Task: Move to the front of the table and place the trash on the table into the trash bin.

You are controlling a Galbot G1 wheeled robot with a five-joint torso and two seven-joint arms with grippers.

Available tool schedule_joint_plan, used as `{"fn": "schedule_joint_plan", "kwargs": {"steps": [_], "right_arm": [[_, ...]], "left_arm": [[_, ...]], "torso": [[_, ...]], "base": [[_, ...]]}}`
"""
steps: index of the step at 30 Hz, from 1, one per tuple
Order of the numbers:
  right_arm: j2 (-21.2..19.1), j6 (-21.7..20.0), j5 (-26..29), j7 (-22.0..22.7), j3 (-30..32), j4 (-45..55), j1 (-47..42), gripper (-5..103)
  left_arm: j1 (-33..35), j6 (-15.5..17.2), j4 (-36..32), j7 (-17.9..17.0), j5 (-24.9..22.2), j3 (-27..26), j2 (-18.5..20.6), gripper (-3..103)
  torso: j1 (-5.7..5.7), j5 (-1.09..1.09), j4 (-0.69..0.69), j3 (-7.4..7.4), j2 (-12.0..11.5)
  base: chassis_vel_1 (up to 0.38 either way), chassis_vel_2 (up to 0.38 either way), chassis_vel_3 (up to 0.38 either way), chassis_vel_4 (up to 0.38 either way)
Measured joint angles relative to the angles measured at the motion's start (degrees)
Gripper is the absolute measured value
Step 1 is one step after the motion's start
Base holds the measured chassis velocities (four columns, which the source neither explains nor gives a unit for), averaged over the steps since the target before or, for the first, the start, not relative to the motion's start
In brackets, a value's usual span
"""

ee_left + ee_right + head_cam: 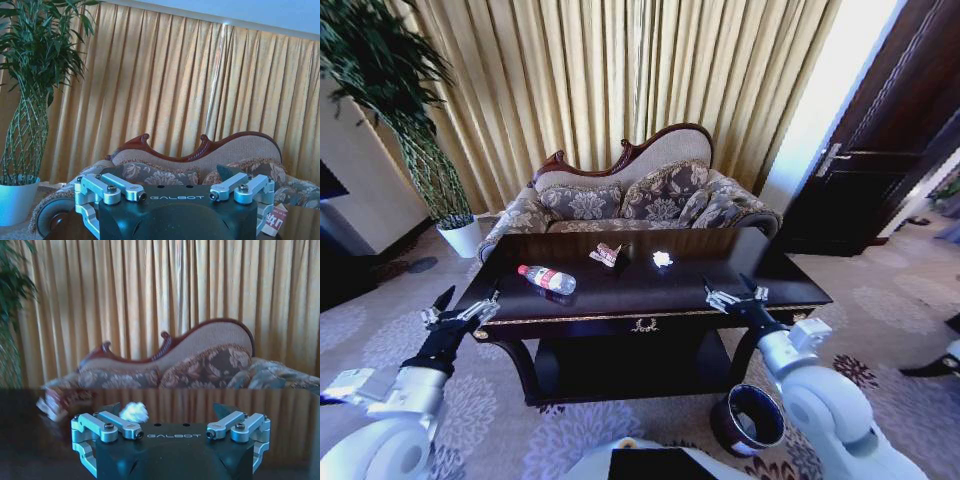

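The dark glossy table (720,300) stands right in front of me. On it lie a clear bottle with a red label (547,278), a crumpled brownish wrapper (607,254) and a white paper ball (662,259). My left gripper (460,312) hovers open at the table's front left corner, a short way left of the bottle. My right gripper (735,295) is open over the front right edge. In the right wrist view the right gripper (172,429) faces the paper ball (134,411) and the wrapper (52,405). The round dark trash bin (748,418) stands on the carpet below my right arm.
A patterned sofa (640,195) sits close behind the table, before gold curtains. A tall plant in a white pot (460,238) stands at the back left, and a dark door (880,150) at the right. The left gripper (176,192) points at the sofa.
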Motion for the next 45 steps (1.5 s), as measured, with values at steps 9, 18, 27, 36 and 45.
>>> {"fn": "schedule_joint_plan", "kwargs": {"steps": [9, 18, 27, 36, 45], "right_arm": [[-5.74, 0.07, 3.87, 0.16, -5.96, -8.66, 9.29, 100], [-8.26, -2.58, 9.22, 2.17, -19.41, -16.84, 26.21, 100], [-5.23, -3.20, 10.01, 2.95, -30.83, -27.53, 39.31, 100], [-3.09, -2.86, 9.58, 2.92, -34.32, -34.48, 43.83, 100], [-2.32, -2.56, 9.57, 2.81, -35.01, -37.18, 45.55, 100]], "left_arm": [[0.89, -0.66, 0.00, -0.22, 0.13, -0.43, 0.06, 100], [1.58, -0.93, 0.00, -0.31, 2.06, 1.01, -0.99, 100], [2.04, -0.43, 0.00, -0.96, 2.28, 0.38, 0.06, 100], [1.81, -0.19, 0.00, -1.00, 2.36, 0.80, -0.37, 100], [1.66, -0.13, 0.00, -0.87, 2.35, 0.84, -0.23, 100]], "torso": [[0.00, 0.00, -0.01, 0.01, 0.00], [0.00, 0.00, 0.00, 0.01, -0.01], [0.01, 0.00, 0.00, 0.01, -0.01], [0.01, 0.00, -0.01, 0.01, -0.01], [0.01, 0.00, -0.01, 0.01, -0.01]], "base": [[0.000, 0.000, 0.000, 0.000], [0.000, 0.000, 0.000, 0.000], [0.000, 0.000, 0.000, 0.000], [0.000, 0.000, 0.000, 0.000], [0.000, 0.000, 0.000, 0.000]]}}
